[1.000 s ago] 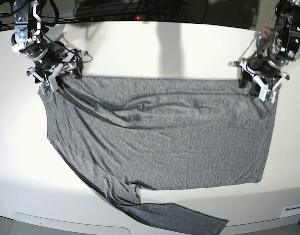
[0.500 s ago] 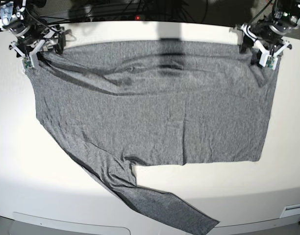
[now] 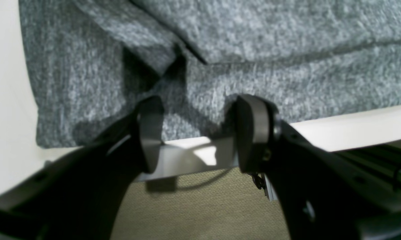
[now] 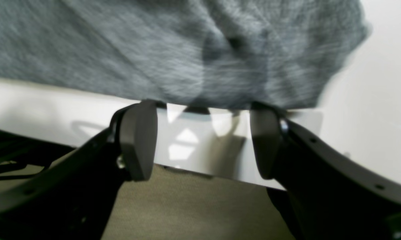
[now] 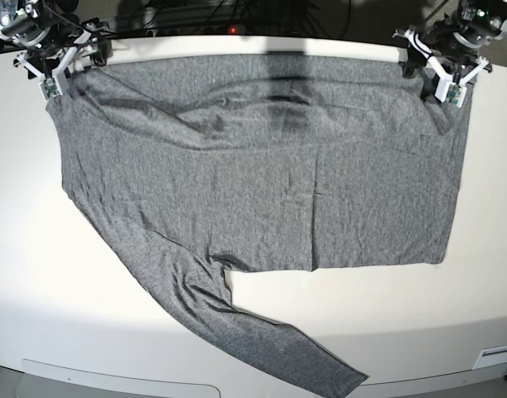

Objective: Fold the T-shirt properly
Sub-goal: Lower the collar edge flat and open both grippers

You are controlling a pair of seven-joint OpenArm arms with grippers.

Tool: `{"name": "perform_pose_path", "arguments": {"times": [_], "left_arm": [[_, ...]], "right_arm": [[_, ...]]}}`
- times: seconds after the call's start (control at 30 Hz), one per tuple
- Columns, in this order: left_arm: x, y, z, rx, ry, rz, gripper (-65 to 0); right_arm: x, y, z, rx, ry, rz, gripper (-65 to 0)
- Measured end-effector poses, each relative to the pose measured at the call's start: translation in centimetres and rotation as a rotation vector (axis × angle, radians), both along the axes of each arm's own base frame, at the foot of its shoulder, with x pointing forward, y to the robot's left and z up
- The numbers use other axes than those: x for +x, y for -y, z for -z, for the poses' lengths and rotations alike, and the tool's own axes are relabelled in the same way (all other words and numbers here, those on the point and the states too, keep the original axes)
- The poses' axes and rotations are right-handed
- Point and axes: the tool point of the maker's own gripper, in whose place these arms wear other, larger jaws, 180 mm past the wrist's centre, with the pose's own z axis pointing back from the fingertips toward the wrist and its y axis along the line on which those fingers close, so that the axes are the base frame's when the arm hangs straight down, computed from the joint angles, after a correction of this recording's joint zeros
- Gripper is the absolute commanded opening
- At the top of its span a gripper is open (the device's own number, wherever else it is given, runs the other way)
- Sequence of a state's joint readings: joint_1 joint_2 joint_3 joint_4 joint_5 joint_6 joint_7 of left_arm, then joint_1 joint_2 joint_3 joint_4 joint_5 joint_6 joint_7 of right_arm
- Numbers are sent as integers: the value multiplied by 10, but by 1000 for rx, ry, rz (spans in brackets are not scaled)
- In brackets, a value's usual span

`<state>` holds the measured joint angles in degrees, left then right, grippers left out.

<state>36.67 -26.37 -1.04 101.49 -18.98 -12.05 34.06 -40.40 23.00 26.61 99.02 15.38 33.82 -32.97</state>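
Two grippers sit at the far corners of the T-shirt (image 5: 262, 166), spread on the white surface (image 5: 403, 307). Wrist views show left gripper (image 3: 200, 133) and right gripper (image 4: 202, 140) jaws parted, gripping nothing, the hem just beyond them.

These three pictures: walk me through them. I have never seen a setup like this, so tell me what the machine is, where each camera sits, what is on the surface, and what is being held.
It is a robot with two arms, each ending in a claw. The wide picture looks down from above on a white table. A grey long-sleeved T-shirt lies spread flat on it, one sleeve trailing toward the near edge. The left claw is at the top right of that picture and the right claw at the top left, each at a far corner of the shirt. The other two pictures come from cameras on the wrists, looking past the dark fingers. In both, the jaws stand apart at the cloth's edge, so neither claw holds anything.
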Motion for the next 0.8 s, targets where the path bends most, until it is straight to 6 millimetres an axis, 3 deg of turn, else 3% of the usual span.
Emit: {"name": "perform_pose_path", "arguments": {"times": [0.3, 0.43, 0.6, 0.8], "left_arm": [[-1, 3, -3, 4, -9, 11, -315], [-3, 9, -12, 29, -20, 52, -315], [9, 0, -21, 107, 30, 24, -315], [11, -6, -22, 151, 43, 39, -315]], "right_arm": [[7, 0, -2, 2, 22, 1, -218], [19, -3, -6, 18, 48, 7, -218], [34, -11, -18, 36, 106, -8, -218], [38, -14, -23, 33, 119, -18, -218]]}}
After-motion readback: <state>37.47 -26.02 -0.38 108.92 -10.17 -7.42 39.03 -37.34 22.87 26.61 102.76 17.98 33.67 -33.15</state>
